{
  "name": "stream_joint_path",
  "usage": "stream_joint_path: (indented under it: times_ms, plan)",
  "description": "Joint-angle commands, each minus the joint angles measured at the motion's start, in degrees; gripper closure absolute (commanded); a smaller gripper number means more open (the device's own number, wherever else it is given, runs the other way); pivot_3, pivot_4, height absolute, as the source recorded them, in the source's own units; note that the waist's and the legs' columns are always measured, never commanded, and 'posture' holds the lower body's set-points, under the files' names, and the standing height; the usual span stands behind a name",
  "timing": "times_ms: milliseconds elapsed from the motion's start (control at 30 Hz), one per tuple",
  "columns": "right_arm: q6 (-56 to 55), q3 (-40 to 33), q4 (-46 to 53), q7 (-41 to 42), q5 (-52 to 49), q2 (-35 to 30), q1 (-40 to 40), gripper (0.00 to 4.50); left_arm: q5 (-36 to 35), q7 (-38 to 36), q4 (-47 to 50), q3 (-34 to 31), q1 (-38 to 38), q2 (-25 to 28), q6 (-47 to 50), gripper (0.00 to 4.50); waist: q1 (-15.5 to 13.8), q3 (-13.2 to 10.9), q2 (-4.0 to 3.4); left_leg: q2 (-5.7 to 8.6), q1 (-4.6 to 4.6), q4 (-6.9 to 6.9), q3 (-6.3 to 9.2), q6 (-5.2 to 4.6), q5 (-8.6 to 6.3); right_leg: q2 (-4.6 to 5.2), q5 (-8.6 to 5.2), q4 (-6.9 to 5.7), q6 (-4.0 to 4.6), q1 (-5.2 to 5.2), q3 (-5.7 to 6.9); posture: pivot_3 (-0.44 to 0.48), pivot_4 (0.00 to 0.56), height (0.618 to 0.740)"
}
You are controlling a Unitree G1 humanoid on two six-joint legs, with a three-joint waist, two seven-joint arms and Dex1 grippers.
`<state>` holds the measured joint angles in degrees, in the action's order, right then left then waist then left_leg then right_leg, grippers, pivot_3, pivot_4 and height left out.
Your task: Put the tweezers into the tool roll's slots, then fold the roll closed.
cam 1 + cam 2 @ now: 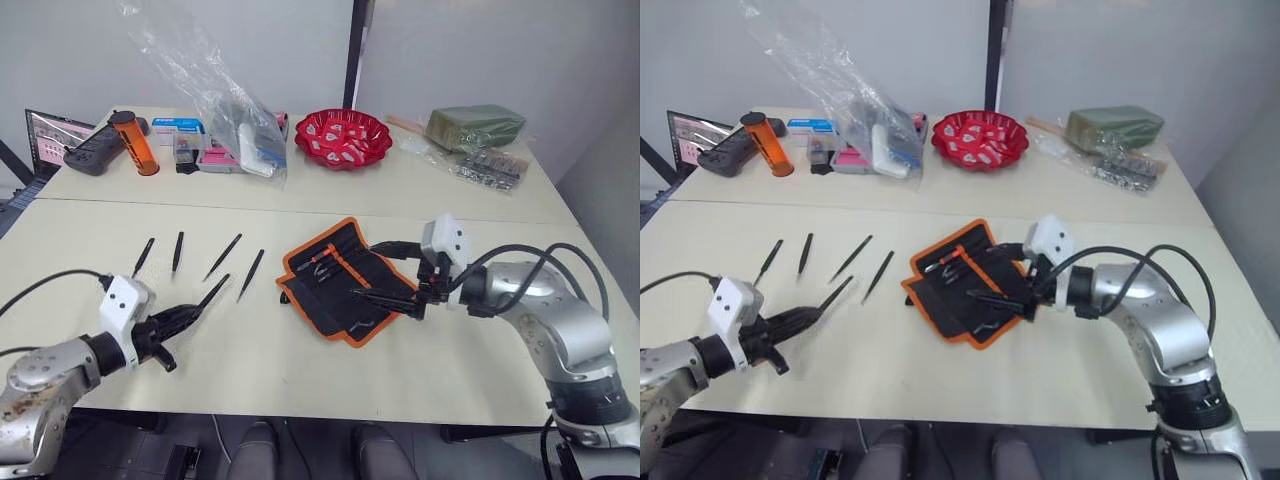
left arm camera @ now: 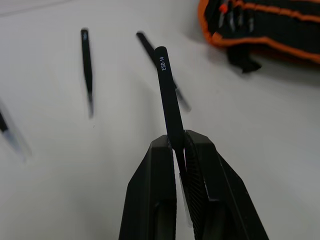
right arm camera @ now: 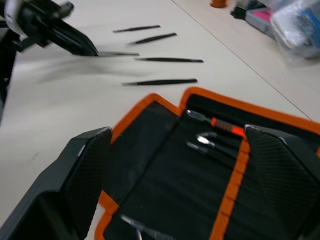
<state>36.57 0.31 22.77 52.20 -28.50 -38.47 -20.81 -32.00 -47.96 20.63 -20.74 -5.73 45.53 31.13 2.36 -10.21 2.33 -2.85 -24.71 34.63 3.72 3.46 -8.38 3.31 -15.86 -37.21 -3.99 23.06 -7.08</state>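
Bare table [image 1: 250, 340] between loose tweezers [image 1: 251, 274] and tool roll [image 1: 335, 285]

Pale tables [image 1: 300, 370], grey wall [image 1: 200, 50]

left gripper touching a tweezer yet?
Touching. Left wrist view: the left gripper has its black fingers clamped on a slim black pointed metal tweezer.

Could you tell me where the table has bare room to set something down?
The near table is bare between the left gripper and the tool roll. The strip behind the roll is bare too. The far edge around the red bowl is crowded.
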Motion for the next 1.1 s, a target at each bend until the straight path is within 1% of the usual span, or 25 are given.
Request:
stream_joint_path:
  times_ms: [33, 167, 233, 333, 467, 600, 667, 700, 867, 967, 1100]
  plan:
    - [1.11, -3.54, 4.6, -2.41, -1.47, -1.09, 3.39, 0.0, -3.26, -1.21, 1.09, 1.73, 7.03, 2.18, 3.42, 4.48, 0.02, 0.0, 0.0, 0.0, 0.0, 0.0, 0.0, 0.0, 0.0, 0.0, -0.03, 0.0, -0.05, 0.0, 0.0, 0.0, 0.15, 0.74]
    - [2.17, -4.88, 7.0, -6.36, 0.03, -1.27, 7.98, 0.0, -5.1, -1.94, -0.3, 7.12, 18.32, 3.25, 9.05, 4.48, 0.08, 0.0, 0.0, 0.0, -0.02, 0.08, 0.01, 0.0, 0.0, -0.01, -0.14, 0.0, -0.33, -0.03, -0.01, 0.0, 0.15, 0.74]
    - [3.24, -5.43, 7.41, -7.78, -0.95, -0.47, 9.7, 0.0, -5.75, -2.55, -0.51, 10.16, 22.95, 3.37, 11.67, 4.48, 0.2, 0.0, 0.0, 0.02, -0.03, 0.09, 0.01, 0.0, 0.0, -0.01, -0.14, 0.0, -0.37, -0.04, -0.02, 0.0, 0.15, 0.74]
    - [3.86, -5.87, 6.85, -9.87, -1.64, 1.1, 11.66, 0.82, -4.48, -3.13, -1.66, 14.48, 28.32, 3.3, 13.76, 4.5, 0.48, 0.0, 0.01, 0.01, -0.02, 0.07, 0.01, -0.01, -0.01, -0.03, -0.14, -0.01, -0.39, -0.03, -0.03, 0.0, 0.15, 0.74]
    - [0.72, -3.33, 4.16, -11.25, 1.29, 3.51, 12.57, 2.21, -0.01, -2.89, -1.49, 20.55, 33.31, 3.64, 13.58, 4.5, 0.56, 0.0, 0.0, 0.01, -0.03, 0.07, 0.01, -0.02, 0.0, -0.06, -0.14, -0.02, -0.4, -0.02, -0.05, 0.0, 0.15, 0.74]
    - [-4.84, 0.19, -3.03, -12.22, 6.08, 6.23, 10.36, 3.57, 4.55, -2.38, 0.4, 27.11, 39.18, 2.74, 13.54, 4.5, 0.28, -0.01, 0.01, 0.02, -0.04, 0.11, 0.02, -0.02, 0.0, -0.06, -0.13, -0.01, -0.42, -0.04, -0.05, 0.0, 0.15, 0.74]
    - [-7.21, 1.64, -6.65, -12.03, 7.67, 7.69, 9.03, 4.24, 3.32, -3.86, 0.09, 29.56, 42.26, 1.87, 16.99, 4.5, 0.25, -0.01, 0.01, 0.04, -0.07, 0.13, 0.01, -0.02, 0.0, -0.05, -0.12, 0.0, -0.45, -0.03, -0.08, 0.0, 0.15, 0.74]
    - [-8.11, 2.17, -7.99, -11.93, 8.22, 8.23, 8.58, 4.47, 2.72, -4.46, -0.2, 30.18, 43.23, 1.52, 18.08, 4.5, 0.21, -0.01, 0.01, 0.04, -0.08, 0.14, 0.01, -0.02, 0.0, -0.05, -0.11, 0.0, -0.46, -0.04, -0.08, 0.0, 0.15, 0.74]
    - [-14.55, 4.27, -16.72, -10.8, 11.64, 10.23, 7.94, 4.47, 4.81, -3.27, -5.7, 32.34, 48.95, -1.64, 20.85, 4.5, 0.21, -0.01, 0.01, 0.04, -0.1, 0.14, 0.03, -0.02, 0.0, -0.08, -0.11, -0.01, -0.48, -0.03, -0.08, 0.0, 0.15, 0.74]
    - [-16.54, 4.92, -19.93, -10.15, 13.19, 10.31, 7.92, 4.47, 5.27, -3.64, -8.17, 33.03, 51.87, -2.36, 22.3, 4.5, 0.26, -0.01, 0.01, 0.04, -0.1, 0.15, 0.05, -0.03, 0.0, -0.1, -0.1, -0.02, -0.5, -0.04, -0.08, 0.0, 0.15, 0.74]
    - [-18.27, 5.68, -22.65, -9.6, 14.66, 10.01, 9.29, 4.47, 7.16, -4.66, -10.74, 35.81, 56.0, -3.02, 23.52, 4.5, 0.24, -0.01, 0.0, 0.04, -0.05, 0.17, 0.12, -0.03, 0.0, -0.13, -0.1, -0.01, -0.52, -0.13, -0.07, 0.0, 0.15, 0.74]
